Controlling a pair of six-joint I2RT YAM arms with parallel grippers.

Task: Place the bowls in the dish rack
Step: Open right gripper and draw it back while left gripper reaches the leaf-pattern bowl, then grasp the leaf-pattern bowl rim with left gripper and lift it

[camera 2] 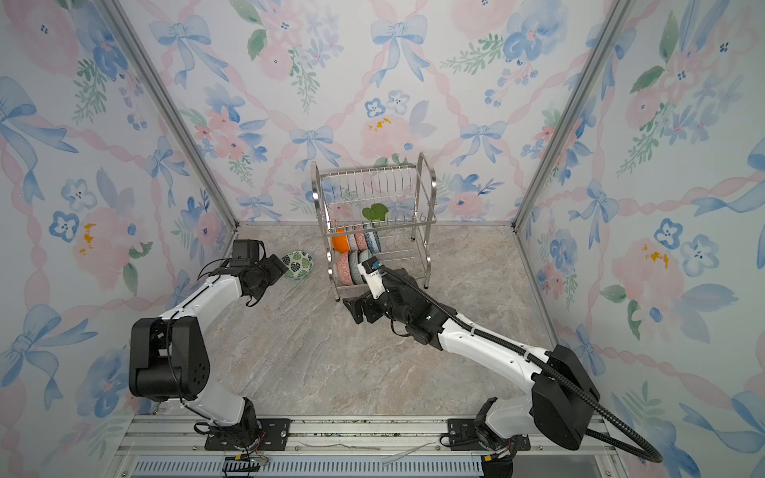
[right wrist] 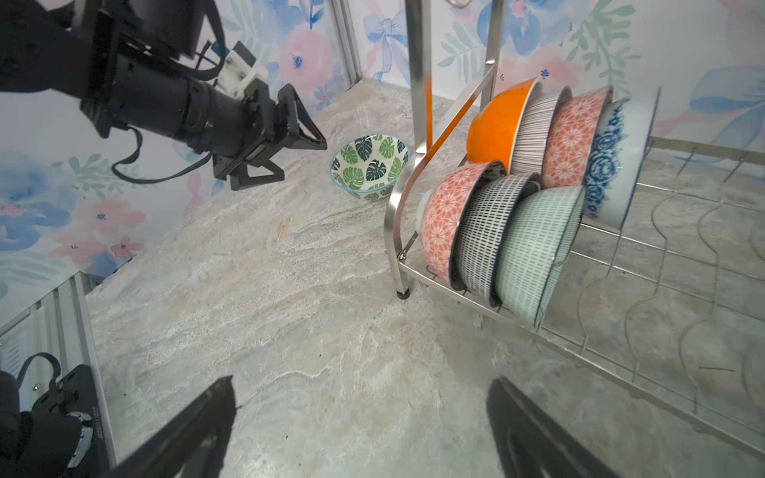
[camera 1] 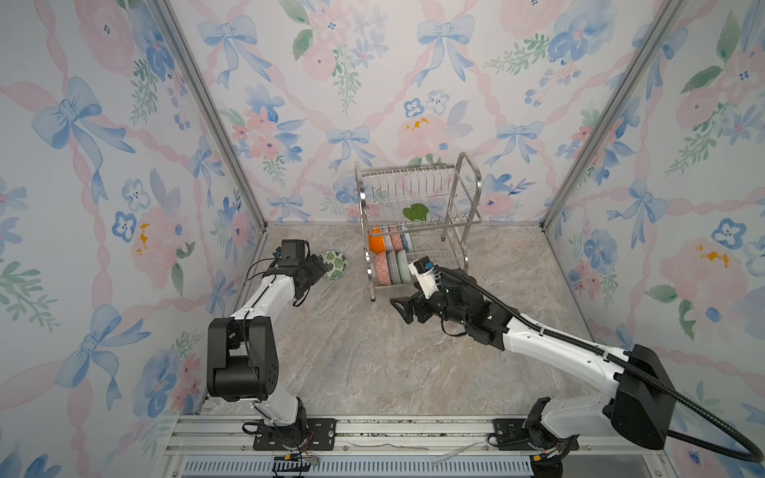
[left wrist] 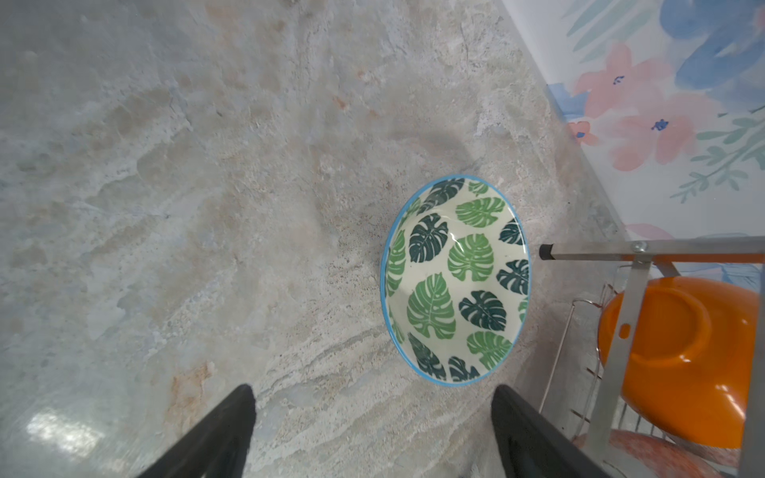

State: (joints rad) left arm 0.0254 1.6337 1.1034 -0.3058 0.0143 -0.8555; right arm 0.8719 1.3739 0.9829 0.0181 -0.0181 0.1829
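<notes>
A green-leaf bowl sits upright on the table just left of the dish rack. My left gripper hangs open close beside this bowl, with only table between its fingers. Several bowls stand on edge in two rows at the left end of the rack's lower tier, among them an orange one. My right gripper is open and empty, held high in front of the rack's front left leg.
The right part of the rack's lower tier is bare wire. The rack stands near the back wall. Floral walls close in the table on three sides, and a metal rail with both arm bases runs along the front.
</notes>
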